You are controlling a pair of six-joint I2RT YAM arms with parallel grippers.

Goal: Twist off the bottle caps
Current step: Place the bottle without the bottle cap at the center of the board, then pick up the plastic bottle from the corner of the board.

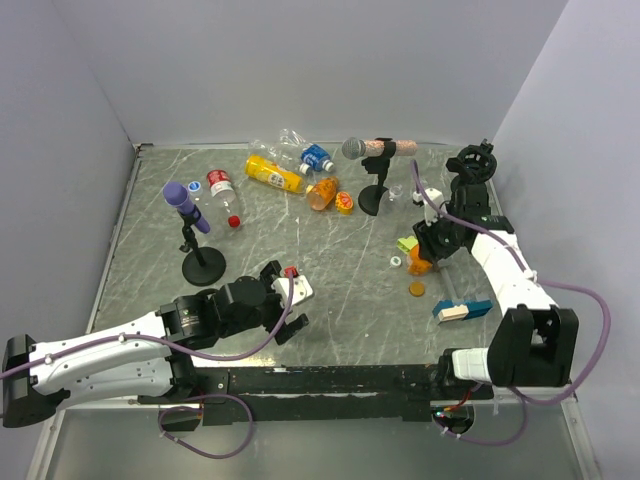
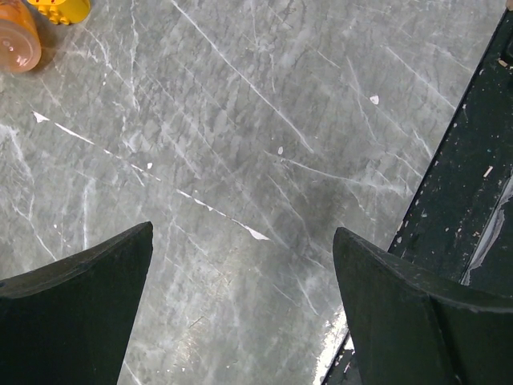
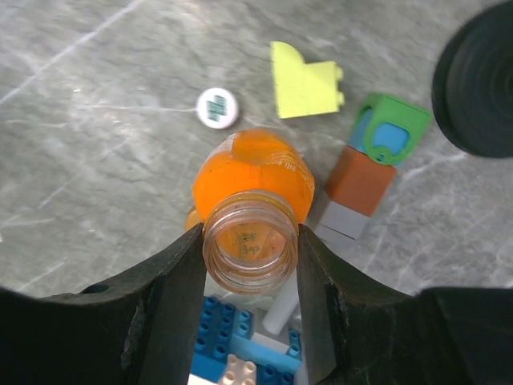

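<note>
Orange plastic, stubby, cap already off: the right gripper point(image 3: 250, 241) is clamped on the neck of the orange bottle point(image 3: 252, 180), and nothing shows inside its open mouth. A white cap point(image 3: 217, 107) lies at its 11 o'clock and a yellow-green block point(image 3: 304, 80) at 1. That smooth neck could slip and dump the bottle among the bricks point(image 3: 240, 353). The left gripper point(image 2: 243, 241) hangs with jaws apart over the table point(image 2: 240, 120). The other bottles point(image 1: 272, 173) lie around the table's 12.

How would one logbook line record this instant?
left gripper: open, empty, over table | right gripper: shut on orange bottle | bottle mouth: uncapped | brown cap: loose on table
</note>
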